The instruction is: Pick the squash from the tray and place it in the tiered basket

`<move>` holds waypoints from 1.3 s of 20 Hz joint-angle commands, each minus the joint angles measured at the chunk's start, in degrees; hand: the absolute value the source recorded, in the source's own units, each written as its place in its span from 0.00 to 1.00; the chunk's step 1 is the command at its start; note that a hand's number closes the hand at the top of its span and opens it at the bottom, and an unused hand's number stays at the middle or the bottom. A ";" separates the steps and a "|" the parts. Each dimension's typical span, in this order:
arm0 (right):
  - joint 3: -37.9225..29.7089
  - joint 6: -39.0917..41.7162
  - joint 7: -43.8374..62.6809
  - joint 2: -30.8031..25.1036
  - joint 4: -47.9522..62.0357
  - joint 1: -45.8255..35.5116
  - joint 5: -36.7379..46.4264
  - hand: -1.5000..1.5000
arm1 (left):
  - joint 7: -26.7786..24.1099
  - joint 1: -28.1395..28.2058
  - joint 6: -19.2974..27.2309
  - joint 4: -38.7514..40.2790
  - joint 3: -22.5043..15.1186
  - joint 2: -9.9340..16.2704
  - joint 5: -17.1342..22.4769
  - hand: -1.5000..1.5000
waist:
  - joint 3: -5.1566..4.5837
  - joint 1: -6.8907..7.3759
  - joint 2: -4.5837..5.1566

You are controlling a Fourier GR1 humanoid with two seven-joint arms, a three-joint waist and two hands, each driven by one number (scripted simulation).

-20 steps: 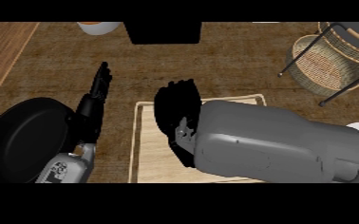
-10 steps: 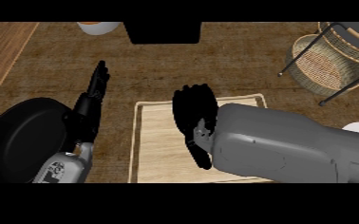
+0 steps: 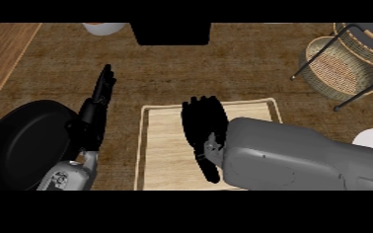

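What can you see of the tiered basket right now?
The tiered basket stands at the counter's far right, partly cut off by the view's edge. Its round bowl looks like tan woven wicker, carried in a thin dark frame with slanted legs. A second woven tier shows above it at the top right corner. The visible bowl holds nothing. Neither hand touches it; the right hand is over the tray.
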 commanded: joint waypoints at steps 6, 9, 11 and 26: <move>-0.56 1.60 9.10 4.45 3.78 2.78 2.20 0.00 | -1.80 1.29 0.63 1.19 -1.69 -3.21 -1.80 0.50 | -0.02 0.29 0.21; 0.72 0.60 10.24 2.28 1.08 5.23 3.38 0.00 | 1.00 1.38 0.19 -2.02 -0.69 -0.95 -2.20 0.50 | 0.01 0.04 -0.02; -0.05 1.25 9.04 5.66 6.24 4.12 3.75 0.00 | -2.04 2.40 -0.92 -0.11 -0.04 -1.91 -0.71 0.50 | -0.02 0.56 0.18; -2.26 2.23 2.71 4.98 9.13 11.55 11.26 0.00 | 3.86 0.90 -0.69 -3.65 -0.06 -2.22 -4.10 0.50 | 0.04 0.26 0.11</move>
